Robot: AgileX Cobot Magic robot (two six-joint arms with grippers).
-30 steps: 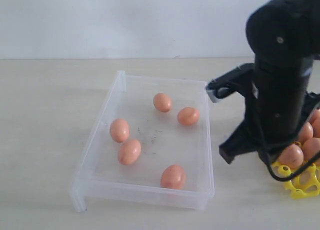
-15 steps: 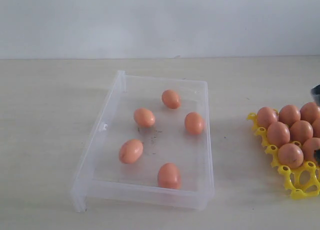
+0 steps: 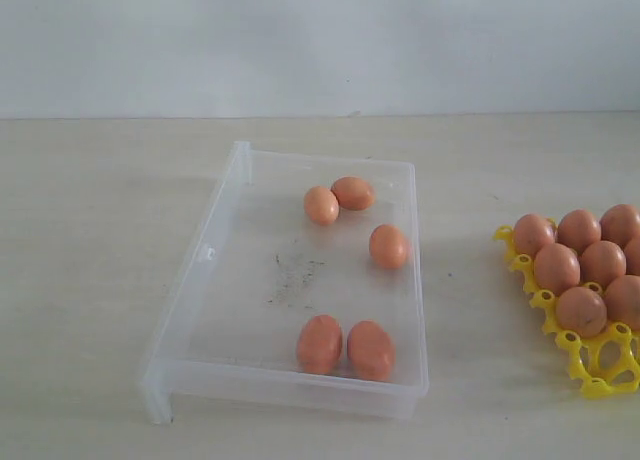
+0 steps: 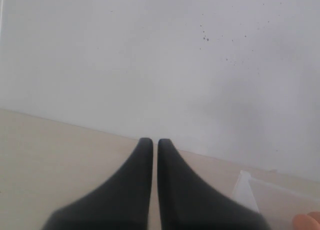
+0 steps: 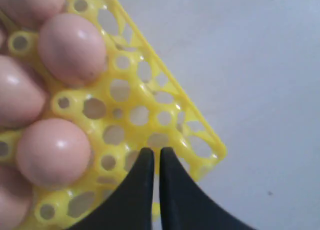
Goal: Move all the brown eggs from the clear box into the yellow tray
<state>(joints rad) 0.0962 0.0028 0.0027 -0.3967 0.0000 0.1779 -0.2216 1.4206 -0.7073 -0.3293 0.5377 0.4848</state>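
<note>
The clear box (image 3: pixel 196 272) lies mid-table in the exterior view and holds several brown eggs: a touching pair (image 3: pixel 321 205) near its far end, one (image 3: pixel 388 246) by the right wall, and a pair (image 3: pixel 320 343) against the near wall. At the right edge, the yellow tray (image 3: pixel 600 366) carries several more eggs (image 3: pixel 580 310). Neither arm shows there. My right gripper (image 5: pixel 153 150) is shut and empty, hovering over bare cups at a corner of the yellow tray (image 5: pixel 145 95), beside seated eggs (image 5: pixel 52 150). My left gripper (image 4: pixel 151 140) is shut and empty, apart from the box corner (image 4: pixel 247 187).
Pale tabletop (image 3: pixel 90 230) surrounds the box, and a white wall (image 3: pixel 300 40) stands behind it. Dark smudges (image 3: pixel 295 275) mark the box floor. A strip of table separates box and tray.
The right arm, standing between box and tray a second ago, has left the exterior view. The loose eggs in the box have rolled and now rest in two pairs plus a single.
</note>
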